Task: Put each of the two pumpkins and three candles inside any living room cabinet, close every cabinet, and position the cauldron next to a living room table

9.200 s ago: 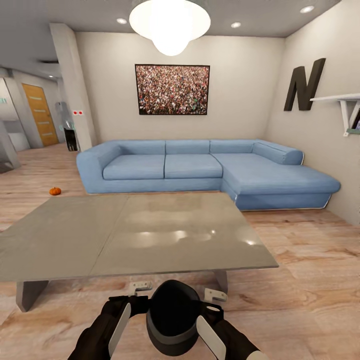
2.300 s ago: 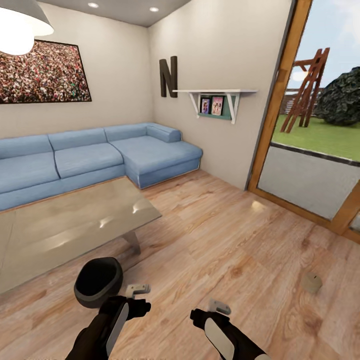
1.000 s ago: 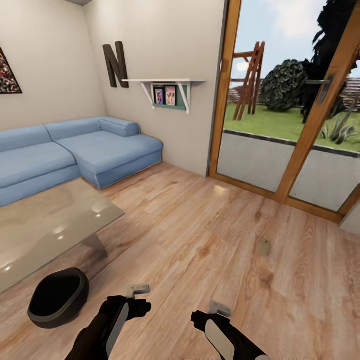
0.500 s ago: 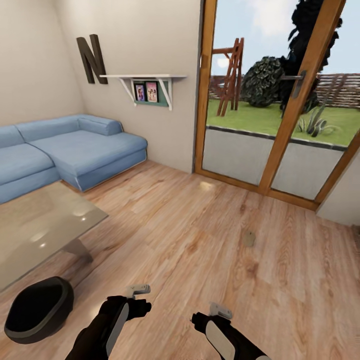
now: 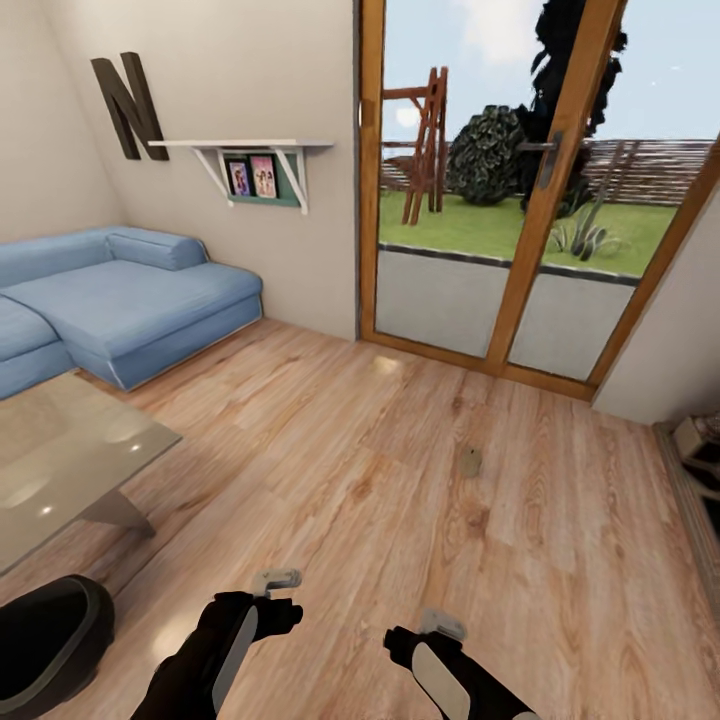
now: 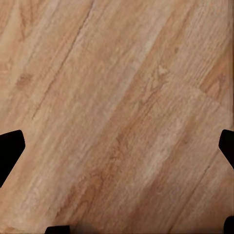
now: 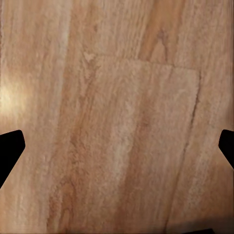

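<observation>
A pale stubby candle (image 5: pixel 468 461) lies on the wood floor, well ahead of my arms and toward the glass door. The black cauldron (image 5: pixel 45 640) sits on the floor at the lower left of the head view, close to the corner of the grey table (image 5: pixel 60 465). My left gripper (image 5: pixel 270 595) and right gripper (image 5: pixel 432 632) hover low over bare floor, both open and empty. The wrist views show floorboards between the spread fingers (image 6: pixel 9 148) (image 7: pixel 9 146). The pumpkins are out of view. Whether the dark low unit (image 5: pixel 700 500) at the right edge is the cabinet, I cannot tell.
A blue corner sofa (image 5: pixel 130 300) stands at the left wall beneath a white shelf (image 5: pixel 240 146). Wood-framed glass doors (image 5: pixel 520 220) face a garden straight ahead. Open floor stretches between me and the doors.
The head view has swung to the right, so sofa, table and cauldron sit further left in the picture and the candle nearer its middle. Both arms keep the same pose.
</observation>
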